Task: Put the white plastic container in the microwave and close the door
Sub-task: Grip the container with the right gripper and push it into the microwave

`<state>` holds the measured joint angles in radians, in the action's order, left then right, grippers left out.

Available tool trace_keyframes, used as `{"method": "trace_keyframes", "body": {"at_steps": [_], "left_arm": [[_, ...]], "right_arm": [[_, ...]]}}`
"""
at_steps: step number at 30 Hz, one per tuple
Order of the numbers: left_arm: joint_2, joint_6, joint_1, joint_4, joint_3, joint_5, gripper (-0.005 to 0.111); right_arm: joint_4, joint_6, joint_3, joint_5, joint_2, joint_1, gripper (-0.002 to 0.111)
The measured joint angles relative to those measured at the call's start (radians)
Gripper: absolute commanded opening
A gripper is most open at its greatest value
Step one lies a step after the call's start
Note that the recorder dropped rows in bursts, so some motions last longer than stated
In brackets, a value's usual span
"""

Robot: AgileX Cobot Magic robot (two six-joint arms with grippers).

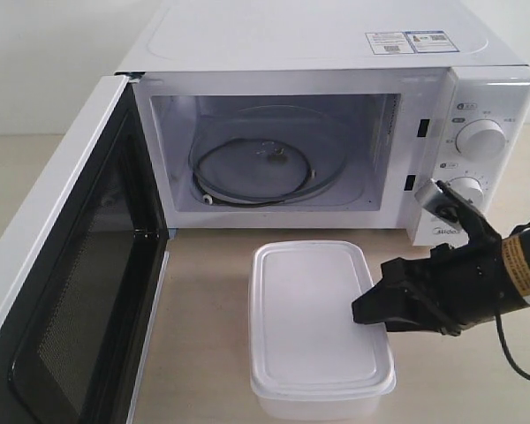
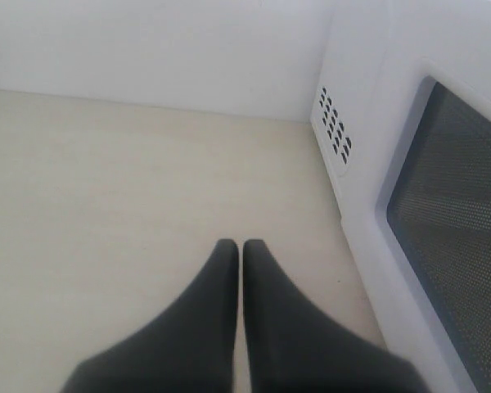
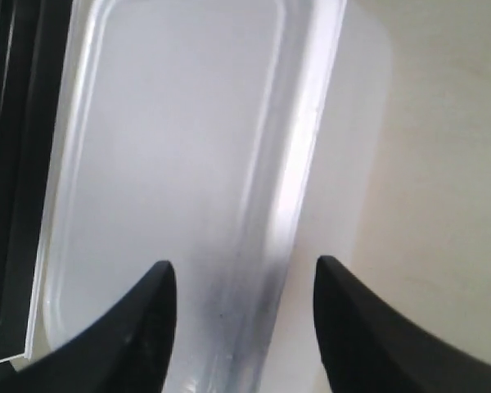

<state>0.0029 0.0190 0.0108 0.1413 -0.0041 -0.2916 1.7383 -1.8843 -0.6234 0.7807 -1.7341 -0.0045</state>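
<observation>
Black fingers of the right pincer stand apart. One is over the lid of the white plastic container and the other is outside its long side, so the rim runs between them. Whether either one touches the box cannot be told.

The exterior view shows what that wrist view cannot. The container sits lidded on the table just in front of the microwave. The right arm reaches for it from the side of the microwave that carries the two dials.

The door is swung wide open on the side of the microwave away from the dials. The glass turntable lies bare inside the cavity, and stickers sit on the microwave's top.

Only the left wrist view shows the left pincer. Its fingers are pressed together above the table, near the door's outer face with its dark mesh window. A patch of vent holes marks the microwave's side wall.

The table is pale, wood-toned and matte. A plain white wall stands behind the microwave.
</observation>
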Motion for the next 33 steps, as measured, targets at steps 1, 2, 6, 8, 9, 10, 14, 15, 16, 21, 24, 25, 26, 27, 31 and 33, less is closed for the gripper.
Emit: {"method": "trace_keyframes", "body": {"at_steps": [1, 2, 6, 8, 9, 10, 14, 15, 16, 21, 24, 25, 26, 27, 31, 33], "left_arm": [[0.0, 0.0, 0.0, 0.0, 0.0, 0.0, 0.004], [0.0, 0.0, 0.0, 0.0, 0.0, 0.0, 0.004], [0.0, 0.0, 0.0, 0.0, 0.0, 0.0, 0.004], [0.0, 0.0, 0.0, 0.0, 0.0, 0.0, 0.004], [0.0, 0.0, 0.0, 0.0, 0.0, 0.0, 0.004], [0.0, 0.0, 0.0, 0.0, 0.0, 0.0, 0.004], [0.0, 0.0, 0.0, 0.0, 0.0, 0.0, 0.004], [0.0, 0.0, 0.0, 0.0, 0.0, 0.0, 0.004], [0.0, 0.0, 0.0, 0.0, 0.0, 0.0, 0.004], [0.0, 0.0, 0.0, 0.0, 0.0, 0.0, 0.004], [0.0, 0.0, 0.0, 0.0, 0.0, 0.0, 0.004], [0.0, 0.0, 0.0, 0.0, 0.0, 0.0, 0.004], [0.0, 0.0, 0.0, 0.0, 0.0, 0.0, 0.004], [0.0, 0.0, 0.0, 0.0, 0.0, 0.0, 0.004], [0.0, 0.0, 0.0, 0.0, 0.0, 0.0, 0.004], [0.0, 0.0, 0.0, 0.0, 0.0, 0.0, 0.004]], "right_arm": [[-0.007, 0.0, 0.0, -0.002, -0.016, 0.003, 0.046], [-0.016, 0.0, 0.0, -0.004, -0.03, 0.005, 0.043], [-0.052, -0.002, -0.005, 0.01, -0.056, 0.005, 0.02], [-0.071, 0.003, -0.006, 0.016, -0.056, 0.005, 0.006], [-0.081, 0.008, -0.008, 0.018, -0.056, 0.005, 0.0], [-0.087, 0.013, -0.008, 0.023, -0.056, 0.005, 0.0], [-0.095, 0.017, -0.008, 0.023, -0.056, 0.005, 0.0], [-0.095, 0.017, -0.008, 0.023, -0.056, 0.005, 0.0], [-0.095, 0.017, -0.008, 0.026, -0.056, 0.005, 0.0], [-0.097, 0.033, -0.008, 0.042, -0.056, 0.005, 0.0], [-0.097, 0.045, -0.007, 0.041, -0.034, 0.005, 0.0], [-0.104, 0.05, -0.007, 0.041, -0.019, 0.005, 0.0], [-0.112, 0.052, -0.007, 0.041, -0.001, 0.005, 0.0], [-0.122, 0.054, -0.007, 0.043, 0.017, 0.005, 0.0], [-0.16, 0.06, -0.005, 0.064, 0.086, 0.01, 0.0], [-0.187, 0.06, -0.005, 0.056, 0.12, 0.03, 0.0]]}}
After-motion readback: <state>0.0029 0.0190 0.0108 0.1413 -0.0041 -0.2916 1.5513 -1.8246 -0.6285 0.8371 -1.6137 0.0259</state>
